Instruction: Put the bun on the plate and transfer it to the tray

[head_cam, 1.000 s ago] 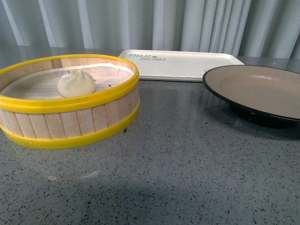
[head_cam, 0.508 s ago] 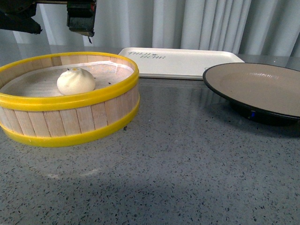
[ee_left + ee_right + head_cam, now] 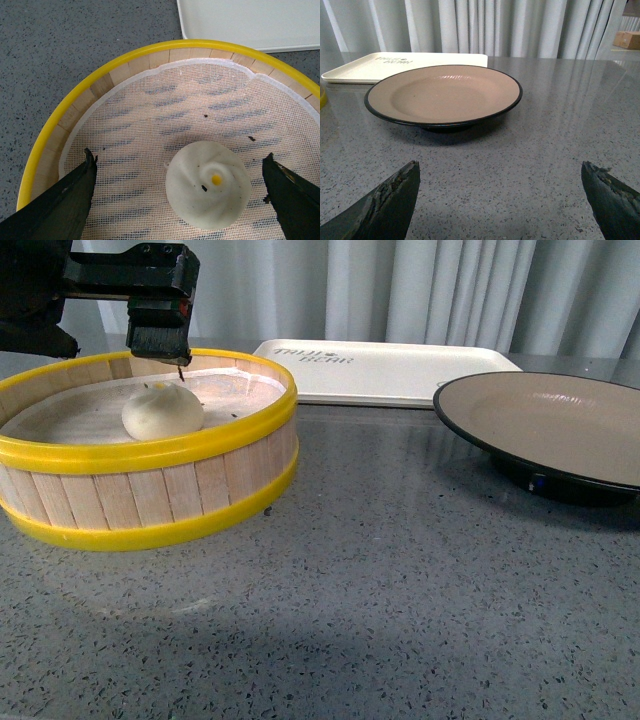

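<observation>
The bun (image 3: pixel 163 412) sits inside a yellow-rimmed wooden steamer basket (image 3: pixel 150 495) at the left. In the left wrist view the bun (image 3: pixel 207 185) lies on the white mesh. My left gripper (image 3: pixel 180 157) is open above the basket, its fingers wide on either side of the bun and clear of it. One finger (image 3: pixel 158 332) shows in the front view just above the bun. The plate (image 3: pixel 560 430) stands empty at the right. My right gripper (image 3: pixel 500 165) is open and empty, low over the table in front of the plate (image 3: pixel 445 92). The tray (image 3: pixel 390 375) lies at the back.
The basket's wall (image 3: pixel 75 100) rings the bun. The tray also shows past the basket (image 3: pixel 250 22) and behind the plate (image 3: pixel 395 67). Grey speckled tabletop (image 3: pixel 400 590) spreads across the front. Pale curtains hang behind.
My left gripper has come into the front view from the top left and lowered over the basket, down to just above the bun. The bun, plate and tray have not moved.
</observation>
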### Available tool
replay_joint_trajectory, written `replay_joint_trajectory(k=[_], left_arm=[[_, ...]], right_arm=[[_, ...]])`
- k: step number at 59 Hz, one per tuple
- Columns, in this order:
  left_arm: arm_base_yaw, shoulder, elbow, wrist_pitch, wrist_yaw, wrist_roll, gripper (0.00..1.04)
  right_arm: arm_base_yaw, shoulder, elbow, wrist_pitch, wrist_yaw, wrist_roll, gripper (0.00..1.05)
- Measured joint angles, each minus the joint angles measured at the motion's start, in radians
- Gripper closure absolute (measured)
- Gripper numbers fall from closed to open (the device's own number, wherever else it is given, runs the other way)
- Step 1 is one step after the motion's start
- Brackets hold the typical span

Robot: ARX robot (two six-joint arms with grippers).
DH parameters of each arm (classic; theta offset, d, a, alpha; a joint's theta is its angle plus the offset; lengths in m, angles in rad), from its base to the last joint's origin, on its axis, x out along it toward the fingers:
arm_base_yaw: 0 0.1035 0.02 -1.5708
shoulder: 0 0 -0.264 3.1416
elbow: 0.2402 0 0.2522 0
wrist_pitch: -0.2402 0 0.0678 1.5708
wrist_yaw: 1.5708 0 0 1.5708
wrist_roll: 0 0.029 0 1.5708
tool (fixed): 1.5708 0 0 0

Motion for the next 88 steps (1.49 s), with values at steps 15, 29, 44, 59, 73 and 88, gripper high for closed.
replay_joint_trajectory(k=[15, 29, 44, 59, 73, 88], left_arm=[[-0.041, 0.03, 0.0, 0.026, -0.032, 0.016, 0.07], [-0.052, 0.055, -0.003, 0.035, -0.05, 0.036, 0.07], [-0.057, 0.074, -0.006, 0.049, -0.068, 0.068, 0.07], [-0.062, 0.081, -0.008, 0.058, -0.073, 0.093, 0.25], [-0.066, 0.081, -0.012, 0.058, -0.079, 0.106, 0.69], [-0.067, 0.077, -0.012, 0.057, -0.079, 0.107, 1.01]], right_arm=[[0.0, 0.0, 0.0, 0.0, 0.0, 0.0, 0.08], [0.0, 0.0, 0.0, 0.0, 0.0, 0.0, 0.08], [0.0, 0.0, 0.0, 0.0, 0.0, 0.0, 0.08], [0.0, 0.0, 0.0, 0.0, 0.0, 0.0, 0.08], [0.0, 0.0, 0.0, 0.0, 0.0, 0.0, 0.08], [0.0, 0.0, 0.0, 0.0, 0.0, 0.0, 0.08]])
